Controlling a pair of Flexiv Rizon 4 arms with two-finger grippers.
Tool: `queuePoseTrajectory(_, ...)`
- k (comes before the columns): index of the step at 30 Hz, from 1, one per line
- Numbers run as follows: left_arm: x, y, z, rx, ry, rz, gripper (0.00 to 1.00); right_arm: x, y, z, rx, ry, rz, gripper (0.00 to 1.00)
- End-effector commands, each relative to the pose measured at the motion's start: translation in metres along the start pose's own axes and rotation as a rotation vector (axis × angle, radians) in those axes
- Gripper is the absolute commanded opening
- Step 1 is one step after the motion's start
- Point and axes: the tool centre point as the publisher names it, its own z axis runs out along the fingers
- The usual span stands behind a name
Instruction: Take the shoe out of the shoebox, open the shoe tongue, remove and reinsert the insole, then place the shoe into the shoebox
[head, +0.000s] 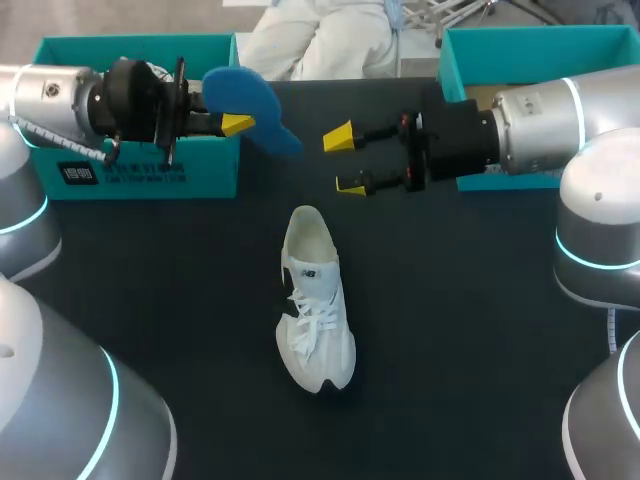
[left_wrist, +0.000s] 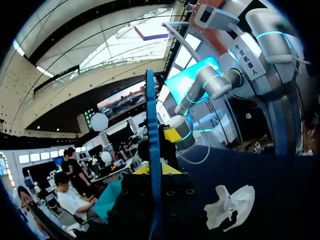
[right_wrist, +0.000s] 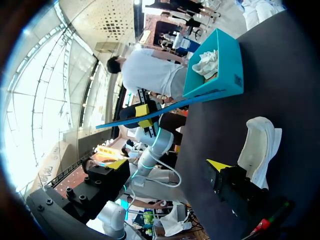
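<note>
One insole (head: 242, 90): left gripper (head: 236, 116) is clamping it aloft for reinsertion.
Right gripper (head: 345, 160): hanging released beside it.
Shoe (head: 315, 300): lying at tabletop (head: 480, 330) middle.

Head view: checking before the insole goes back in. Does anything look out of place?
Only the blue insole: it is out of the white shoe, held in the air by the left gripper. The shoe rests on its sole on the table; nothing looks spilled or damaged.

Bright, even overhead light; faint soft shadow beside the shoe (head: 316, 305).
</note>
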Motion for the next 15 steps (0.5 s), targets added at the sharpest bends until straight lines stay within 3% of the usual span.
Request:
queuePoseTrajectory(1, 0.002, 0.007, -0.001, 0.012, -0.032, 0.56, 0.0, 0.0, -0.001, 0.002, -0.004, -0.002, 0.0, 1.0)
queuePoseTrajectory(4, 0.001, 0.009, -0.002, 0.005, -0.061, 0.573, 0.0, 0.0, -0.001, 0.002, -0.004, -0.002, 0.0, 1.0)
queuePoseTrajectory(8, 0.003, 0.011, -0.003, -0.038, -0.019, 0.724, 0.0, 0.0, -0.001, 0.002, -0.004, -0.002, 0.0, 1.0)
queuePoseTrajectory(15, 0.006, 0.018, -0.005, -0.083, -0.024, 0.759, 0.0, 0.0, -0.001, 0.002, -0.004, -0.002, 0.0, 1.0)
